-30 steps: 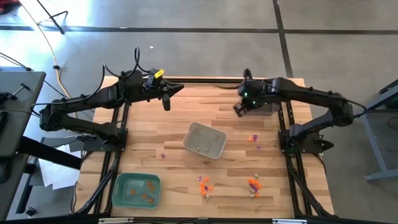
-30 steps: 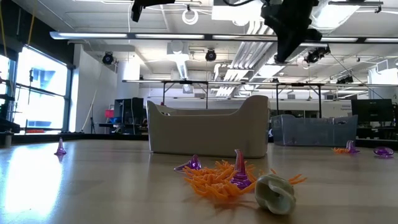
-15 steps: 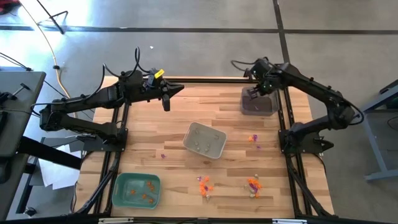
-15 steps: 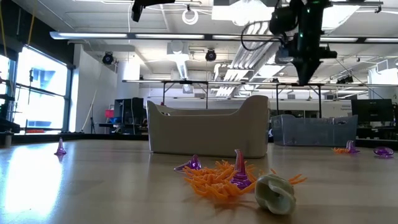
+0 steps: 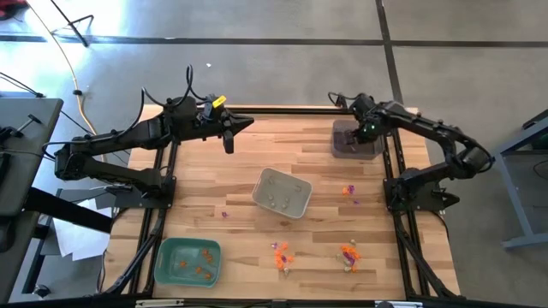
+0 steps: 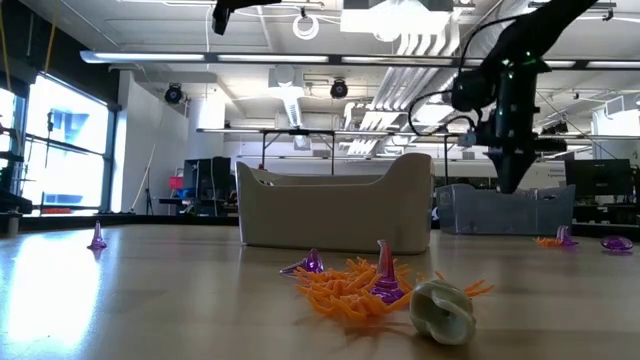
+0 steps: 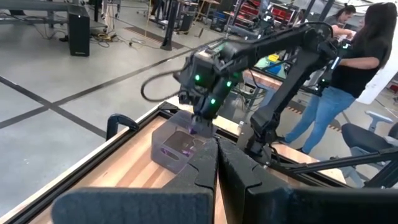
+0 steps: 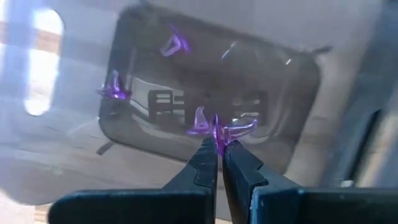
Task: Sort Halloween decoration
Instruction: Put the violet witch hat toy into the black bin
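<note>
The Halloween decoration is small trinkets. Purple ones [image 8: 115, 87] lie in the dark tray [image 5: 347, 141] at the far right. Loose orange [image 5: 281, 255] and purple ones [image 5: 348, 190] lie on the wood, with an orange, purple and pale cluster [image 6: 375, 285] close in the low view. My right gripper [image 8: 219, 144] hangs over the dark tray, pointing down, shut on a purple trinket [image 8: 216, 127]. My left gripper [image 5: 247, 123] waits shut above the table's far left part. My right gripper pinches a small purple trinket's thin stem [image 8: 216, 132] between its two fingertips. The fingers come from above, pointing down. The trinket is lifted clear and sticks out past the fingertips, over the inside of the dark tray [image 7: 174, 146].
A pale grey tray [image 5: 282, 192] with pale trinkets stands mid-table. A green tray [image 5: 188, 261] with orange ones sits at the near left. A lone purple piece [image 5: 225, 214] lies left of centre. A person [image 7: 357, 68] stands beyond the table's right side.
My right gripper has swung toward the table's right edge and sunk until it stands over the dark tray, tipping to point more steeply down. It has stayed shut on the purple trinket.
</note>
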`<state>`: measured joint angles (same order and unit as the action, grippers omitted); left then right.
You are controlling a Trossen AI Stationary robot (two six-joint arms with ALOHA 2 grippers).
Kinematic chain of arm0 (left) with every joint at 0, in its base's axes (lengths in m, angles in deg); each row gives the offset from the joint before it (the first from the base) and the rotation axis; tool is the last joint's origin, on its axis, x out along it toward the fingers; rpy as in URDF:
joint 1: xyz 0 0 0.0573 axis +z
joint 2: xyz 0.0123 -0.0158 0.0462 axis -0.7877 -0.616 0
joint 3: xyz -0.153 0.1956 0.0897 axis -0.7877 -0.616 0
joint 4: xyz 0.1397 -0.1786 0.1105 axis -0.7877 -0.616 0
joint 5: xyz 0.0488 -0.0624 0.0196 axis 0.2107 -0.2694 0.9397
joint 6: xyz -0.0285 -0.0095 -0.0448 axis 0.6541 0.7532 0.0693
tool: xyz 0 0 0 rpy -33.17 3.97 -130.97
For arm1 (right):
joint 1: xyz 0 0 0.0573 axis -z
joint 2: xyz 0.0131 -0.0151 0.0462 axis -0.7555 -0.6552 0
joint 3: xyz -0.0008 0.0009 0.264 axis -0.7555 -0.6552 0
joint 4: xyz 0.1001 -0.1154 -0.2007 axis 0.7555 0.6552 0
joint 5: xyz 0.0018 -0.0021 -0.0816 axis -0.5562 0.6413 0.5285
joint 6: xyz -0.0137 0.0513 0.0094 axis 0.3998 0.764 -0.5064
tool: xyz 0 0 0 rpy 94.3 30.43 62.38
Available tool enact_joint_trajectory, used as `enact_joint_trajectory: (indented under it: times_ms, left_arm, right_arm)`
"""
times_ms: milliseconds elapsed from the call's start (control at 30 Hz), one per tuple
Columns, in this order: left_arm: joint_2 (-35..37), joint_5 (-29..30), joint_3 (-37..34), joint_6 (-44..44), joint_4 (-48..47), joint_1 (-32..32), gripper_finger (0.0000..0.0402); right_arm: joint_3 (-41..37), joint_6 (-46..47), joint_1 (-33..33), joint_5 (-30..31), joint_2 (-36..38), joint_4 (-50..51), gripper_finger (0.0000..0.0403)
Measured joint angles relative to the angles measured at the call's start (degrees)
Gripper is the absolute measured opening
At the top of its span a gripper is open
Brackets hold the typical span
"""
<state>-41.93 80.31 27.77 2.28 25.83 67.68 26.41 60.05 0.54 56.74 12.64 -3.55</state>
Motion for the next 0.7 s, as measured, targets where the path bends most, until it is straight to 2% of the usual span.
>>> enact_joint_trajectory:
  times_ms: [233,500,600,700]
  left_arm:
    - [0.0,0.87,0.0,0.0,0.27,0.0,0.0]
    - [0.0,1.4,0.0,0.0,0.26,0.0,0.0]
    - [0.0,1.4,0.0,0.0,0.24,0.0,0.0]
    - [0.0,1.4,0.0,0.0,0.22,0.0,0.0]
  right_arm:
    - [-7.26,2.09,-0.02,-2.39,-0.01,-8.05,0.0009]
    - [-8.34,3.08,-0.02,-3.02,-0.02,-14.19,0.001]
    - [-8.34,2.3,-0.02,-3.84,-0.02,-14.77,0.0024]
    - [-8.34,1.58,-0.02,-6.01,-0.02,-14.76,0.0055]
